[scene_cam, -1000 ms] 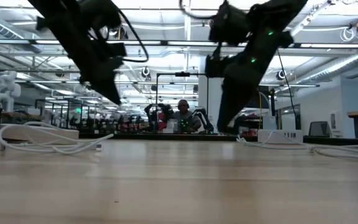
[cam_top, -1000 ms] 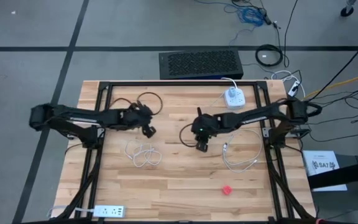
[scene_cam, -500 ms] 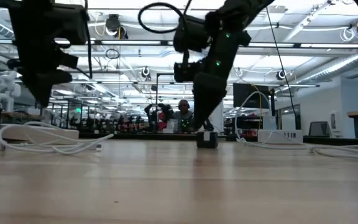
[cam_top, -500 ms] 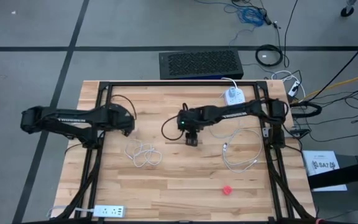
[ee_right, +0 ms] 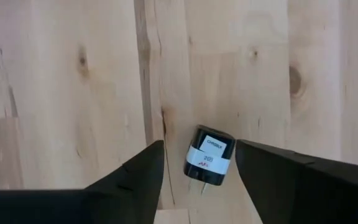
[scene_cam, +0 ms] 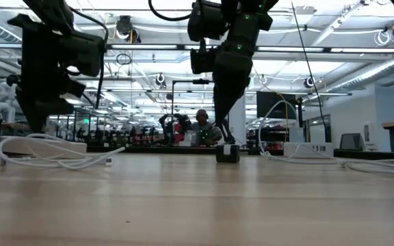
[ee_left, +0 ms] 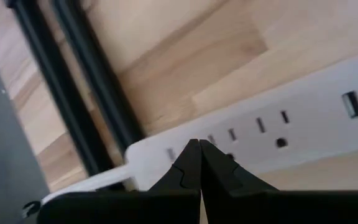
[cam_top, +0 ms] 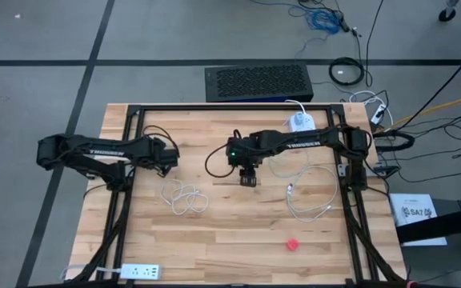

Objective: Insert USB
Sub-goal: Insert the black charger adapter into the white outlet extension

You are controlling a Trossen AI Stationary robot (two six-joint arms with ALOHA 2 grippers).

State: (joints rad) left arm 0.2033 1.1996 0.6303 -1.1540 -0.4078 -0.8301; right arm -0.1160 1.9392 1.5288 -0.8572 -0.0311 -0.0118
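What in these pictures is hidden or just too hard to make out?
- Charger block: the right wrist view shows its label, but the print is too small to read; in the high view the right gripper covers it.
- White power strip: the left wrist view cuts off its right end; the shut left gripper hides part.
- White cable: plug type too small to tell in the high view.
- Person: distant in the low view.

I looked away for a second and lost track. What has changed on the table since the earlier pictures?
The right gripper swung leftward to the table's middle and set down the small black charger block, which now lies between its open fingers. The left gripper, shut, pulled back leftward, then eased back a little. The white cables, power strips and red piece stayed put.
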